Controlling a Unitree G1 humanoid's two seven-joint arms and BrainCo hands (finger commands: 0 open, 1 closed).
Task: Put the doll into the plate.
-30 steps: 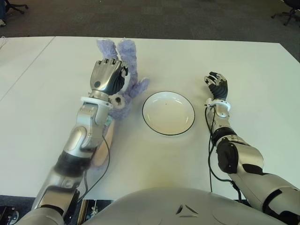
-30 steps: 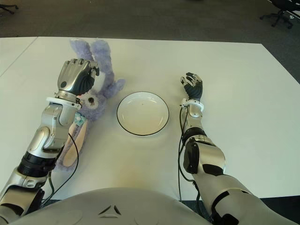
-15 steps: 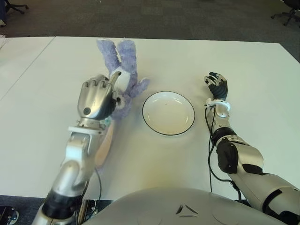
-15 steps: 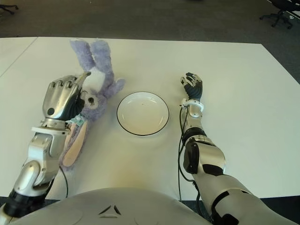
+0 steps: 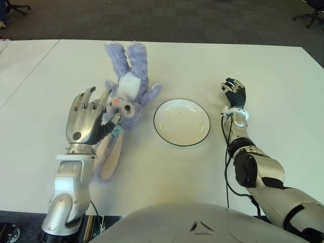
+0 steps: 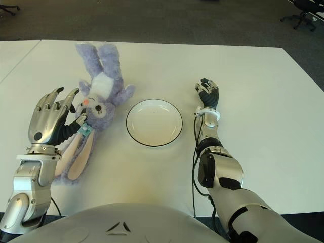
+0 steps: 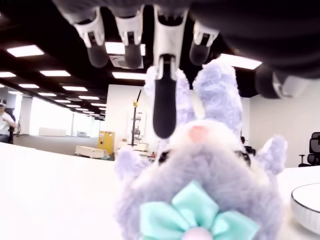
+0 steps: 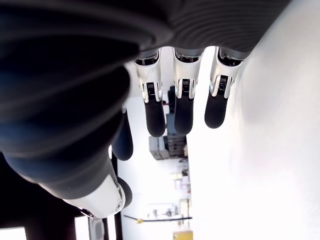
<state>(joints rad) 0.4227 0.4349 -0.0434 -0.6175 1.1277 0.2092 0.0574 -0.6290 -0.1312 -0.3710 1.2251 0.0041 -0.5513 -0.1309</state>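
Observation:
A purple plush rabbit doll (image 5: 127,96) with a teal bow lies on the white table (image 5: 45,91), just left of the plate. Its long ears (image 5: 109,154) point toward me. The white plate (image 5: 182,121) with a dark rim holds nothing. My left hand (image 5: 91,114) hovers at the doll's left side near its head, fingers spread and holding nothing. In the left wrist view the fingers (image 7: 163,110) hang above the doll's face (image 7: 200,175), apart from it. My right hand (image 5: 234,93) shows to the right of the plate, fingers relaxed, nothing in it.
The table's far edge runs along the top, with dark carpet and office chairs (image 5: 310,15) beyond it. A seam divides the table at far left (image 5: 30,76). My right forearm (image 5: 248,162) lies along the table right of the plate.
My left hand has drawn back toward me from over the doll and its fingers have opened. The doll's head and belly now show uncovered. The right hand has not moved.

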